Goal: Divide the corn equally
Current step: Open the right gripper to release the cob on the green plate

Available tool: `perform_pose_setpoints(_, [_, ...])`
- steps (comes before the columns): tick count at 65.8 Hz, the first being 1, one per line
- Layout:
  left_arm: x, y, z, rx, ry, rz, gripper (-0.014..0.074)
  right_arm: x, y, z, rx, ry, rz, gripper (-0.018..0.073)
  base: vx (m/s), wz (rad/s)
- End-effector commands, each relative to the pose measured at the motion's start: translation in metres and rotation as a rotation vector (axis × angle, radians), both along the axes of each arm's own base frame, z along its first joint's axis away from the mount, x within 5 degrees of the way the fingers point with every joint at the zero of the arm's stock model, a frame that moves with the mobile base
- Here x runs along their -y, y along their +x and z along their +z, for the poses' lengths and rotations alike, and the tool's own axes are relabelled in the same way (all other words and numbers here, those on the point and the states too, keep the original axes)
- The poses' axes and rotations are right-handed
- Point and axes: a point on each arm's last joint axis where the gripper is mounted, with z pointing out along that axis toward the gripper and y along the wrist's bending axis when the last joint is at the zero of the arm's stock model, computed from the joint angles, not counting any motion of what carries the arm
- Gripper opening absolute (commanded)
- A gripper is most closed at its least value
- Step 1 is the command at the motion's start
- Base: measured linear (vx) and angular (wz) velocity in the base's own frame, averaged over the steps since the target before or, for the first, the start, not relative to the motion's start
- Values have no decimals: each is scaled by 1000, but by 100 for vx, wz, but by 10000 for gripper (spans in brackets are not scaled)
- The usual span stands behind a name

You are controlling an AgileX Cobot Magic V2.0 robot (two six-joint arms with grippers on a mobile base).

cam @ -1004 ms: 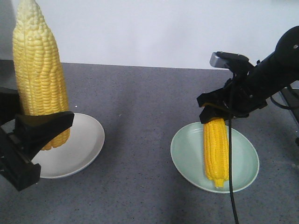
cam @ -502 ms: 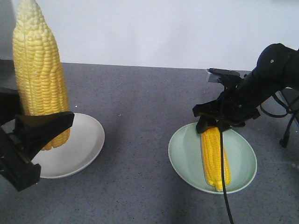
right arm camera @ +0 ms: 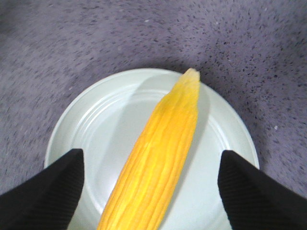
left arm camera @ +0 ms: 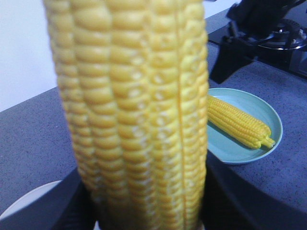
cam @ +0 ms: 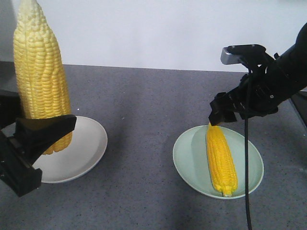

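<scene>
Lying lengthwise in the pale green plate (cam: 192,165) near the worktop's (cam: 144,105) right front edge is one corn cob (cam: 220,158), bright yellow with neat straight rows of kernels, tapering to a paler pointed tip that is resting toward the plate's rear rim. The right gripper (cam: 230,108) is hovering just above that tip with its black jaws spread wide and nothing between them; in the right wrist view the two fingers (right arm camera: 45,191) are showing on either side of the cob, clear of it. The left gripper (cam: 41,129) is pinching a second corn cob (cam: 38,72) near its thick base and holding it upright above the white plate (cam: 86,153) at the worktop's left front edge. This cob is looking paler, a creamy yellow toward its rounded top, with plump kernels in slightly wavy rows. In the left wrist view it is filling most of the frame.
</scene>
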Motion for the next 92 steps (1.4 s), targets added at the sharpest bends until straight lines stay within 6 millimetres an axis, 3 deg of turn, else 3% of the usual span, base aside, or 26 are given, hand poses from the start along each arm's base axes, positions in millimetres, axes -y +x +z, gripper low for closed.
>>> perform_pose_setpoints(1, [-1, 0, 17, 81, -77, 9, 291, -8, -33, 24, 138, -56, 29, 547, 0, 0])
perform_pose_setpoints(16, [-1, 0, 17, 81, -77, 9, 291, -25, -100, 18, 286, -63, 133, 538, 0, 0])
perform_pose_setpoints(30, [-1, 0, 17, 82, -77, 9, 291, -23, -135, 15, 393, 20, 183, 538, 0, 0])
perform_pose_setpoints(44, [-1, 0, 17, 86, -80, 9, 291, -13, -148, 15, 463, 58, 177, 538, 0, 0])
perform_pose_setpoints(71, [0, 8, 19, 85, -7, 39, 291, -12, -150, 18, 481, 70, 175, 538, 0, 0])
perform_pose_setpoints(92, [-11, 54, 18, -111, 230, 287, 291, -12, -150, 17, 475, 68, 175, 538, 0, 0])
